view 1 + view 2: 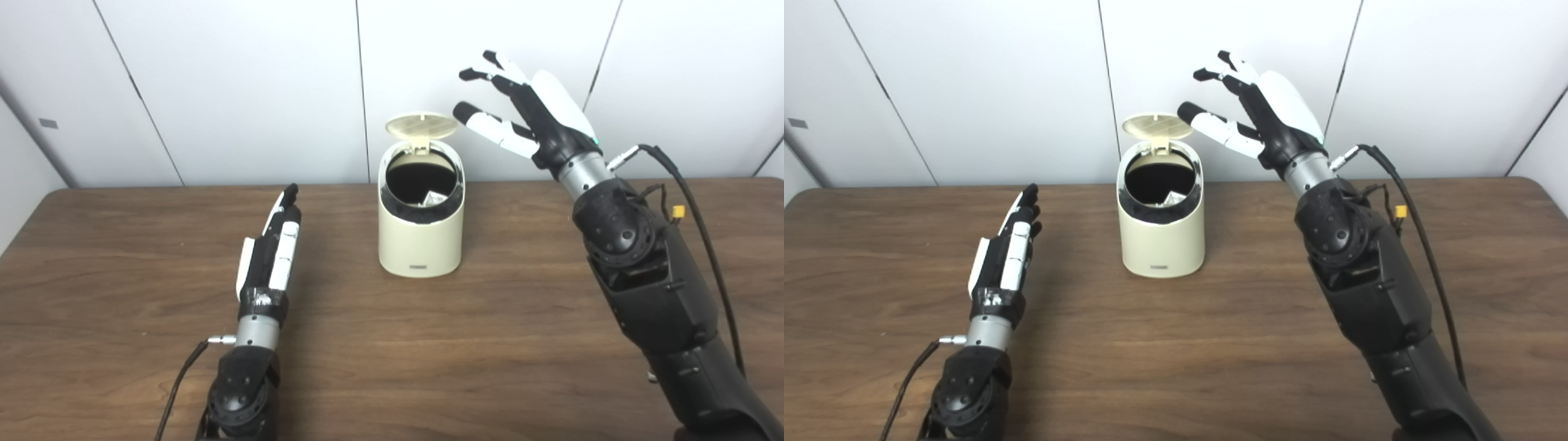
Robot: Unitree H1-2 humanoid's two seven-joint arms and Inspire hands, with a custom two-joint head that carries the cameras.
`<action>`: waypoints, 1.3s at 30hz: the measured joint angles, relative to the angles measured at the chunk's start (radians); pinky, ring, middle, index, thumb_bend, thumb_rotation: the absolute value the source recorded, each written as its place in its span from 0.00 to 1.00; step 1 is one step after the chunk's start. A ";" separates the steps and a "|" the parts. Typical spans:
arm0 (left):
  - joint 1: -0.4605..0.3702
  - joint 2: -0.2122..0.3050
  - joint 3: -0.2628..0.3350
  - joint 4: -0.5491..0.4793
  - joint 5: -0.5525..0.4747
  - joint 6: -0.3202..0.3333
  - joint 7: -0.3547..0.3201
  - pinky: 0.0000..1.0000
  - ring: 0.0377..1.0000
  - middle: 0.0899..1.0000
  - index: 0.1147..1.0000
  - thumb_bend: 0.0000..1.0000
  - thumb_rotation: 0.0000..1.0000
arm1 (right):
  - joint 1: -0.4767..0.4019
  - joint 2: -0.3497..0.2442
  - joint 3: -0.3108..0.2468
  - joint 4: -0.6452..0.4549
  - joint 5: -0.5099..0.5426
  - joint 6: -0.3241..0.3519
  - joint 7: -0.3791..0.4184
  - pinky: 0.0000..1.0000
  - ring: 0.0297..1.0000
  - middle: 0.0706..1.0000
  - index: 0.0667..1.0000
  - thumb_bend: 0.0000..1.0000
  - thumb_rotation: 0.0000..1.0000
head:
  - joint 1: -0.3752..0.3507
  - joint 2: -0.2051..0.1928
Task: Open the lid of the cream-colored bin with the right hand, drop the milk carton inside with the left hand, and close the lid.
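Carton (433, 198) sits inside bin (419, 242), left hand (272, 254) flat, fingers together; right hand (530, 110), fingers spread, should press lid (421, 125) shut.

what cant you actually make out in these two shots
- Bin contents: both views show only a pale corner in the dark opening; the rim hides the rest.
- Label on the bin front: too small to read.
- Left hand palm: turned away in both views.
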 measured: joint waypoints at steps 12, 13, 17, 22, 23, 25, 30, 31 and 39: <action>0.002 -0.022 0.006 0.000 -0.001 0.006 -0.002 1.00 1.00 1.00 1.00 0.64 0.99 | -0.024 -0.017 0.060 0.021 -0.087 -0.007 0.053 0.97 1.00 0.98 0.73 0.57 1.00 | 0.005 0.005; 0.003 -0.023 0.009 0.000 -0.002 0.006 -0.002 1.00 1.00 1.00 1.00 0.65 1.00 | -0.024 -0.019 0.068 0.023 -0.096 -0.016 0.056 0.97 1.00 0.98 0.72 0.57 1.00 | 0.005 0.005; 0.006 -0.026 0.013 0.000 -0.003 0.003 -0.003 1.00 1.00 1.00 1.00 0.66 1.00 | -0.022 -0.019 0.072 0.023 -0.117 -0.035 0.062 0.98 1.00 0.98 0.73 0.57 1.00 | 0.000 0.003; 0.007 -0.026 0.014 0.001 -0.001 0.003 -0.006 1.00 1.00 1.00 1.00 0.67 1.00 | -0.001 -0.026 0.094 -0.001 -0.146 -0.036 0.103 1.00 1.00 0.98 0.75 0.58 1.00 | -0.002 0.000; 0.007 -0.027 0.014 0.002 0.000 0.003 -0.006 1.00 1.00 1.00 1.00 0.67 1.00 | 0.007 -0.026 0.096 -0.004 -0.150 -0.037 0.107 0.99 1.00 0.98 0.75 0.58 1.00 | -0.002 0.000; 0.007 -0.028 0.013 0.004 0.003 0.003 -0.005 1.00 1.00 1.00 1.00 0.67 1.00 | 0.022 -0.026 0.098 -0.005 -0.157 -0.041 0.107 0.99 1.00 0.97 0.74 0.57 1.00 | -0.002 0.000; 0.007 -0.032 0.014 0.004 -0.001 0.003 -0.008 1.00 1.00 1.00 1.00 0.67 1.00 | 0.050 -0.026 0.110 -0.040 -0.197 -0.041 0.113 1.00 1.00 0.96 0.74 0.57 1.00 | -0.008 -0.008; 0.007 -0.033 0.015 0.005 -0.003 0.003 -0.010 1.00 1.00 1.00 1.00 0.66 1.00 | 0.057 -0.026 0.110 -0.051 -0.204 -0.041 0.115 1.00 1.00 0.96 0.74 0.56 1.00 | -0.009 -0.009; 0.007 -0.034 0.016 0.021 -0.004 0.001 -0.011 1.00 1.00 1.00 1.00 0.66 1.00 | 0.103 -0.026 0.110 -0.103 -0.237 -0.041 0.135 1.00 1.00 0.94 0.74 0.57 1.00 | -0.009 -0.008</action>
